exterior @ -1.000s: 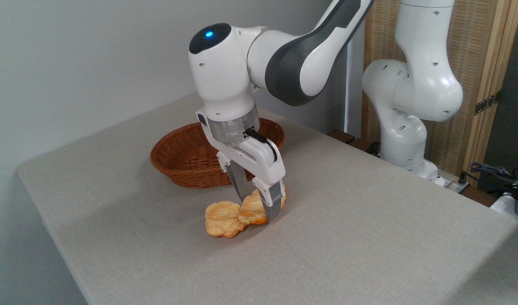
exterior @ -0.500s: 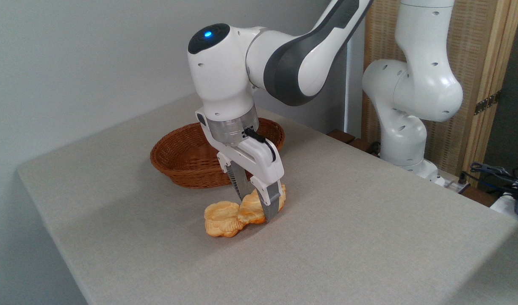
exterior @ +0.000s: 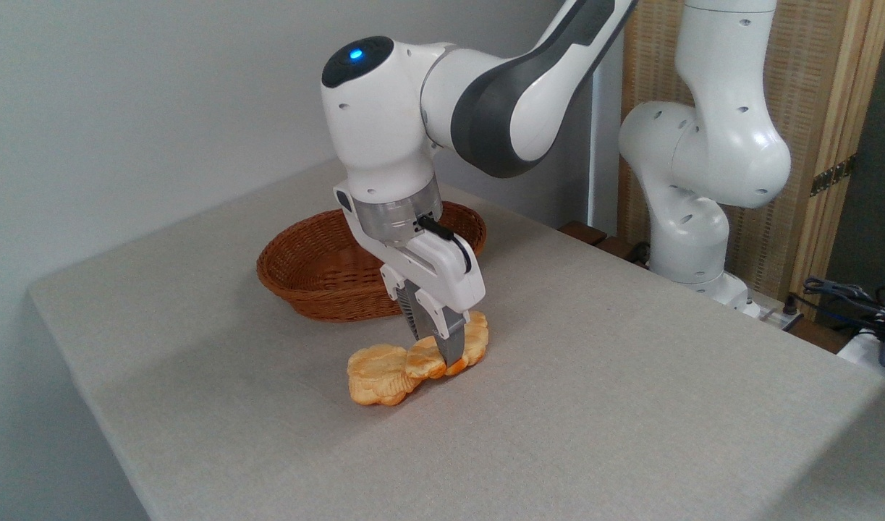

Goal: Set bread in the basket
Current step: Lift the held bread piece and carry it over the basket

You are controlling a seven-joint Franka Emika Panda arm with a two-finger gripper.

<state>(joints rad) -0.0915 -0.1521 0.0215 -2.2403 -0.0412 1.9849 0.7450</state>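
Your gripper is pinched on the bread, its two fingers narrowed onto the pastry a little right of its middle, so treat the grasp as made but off-centre. The bread lies on the grey table, its long axis running left to right and slightly away from you, the left end jutting well clear of the fingers and the right end just showing behind them. The basket sits directly behind the bread, up and to the left, near it but not touching, and its visible interior looks empty, though the wrist hides part of the right half. Your coming move is therefore a lift and a short carry back and leftward over the near braided rim; watch that the longer left end does not sag or catch the rim as it crosses
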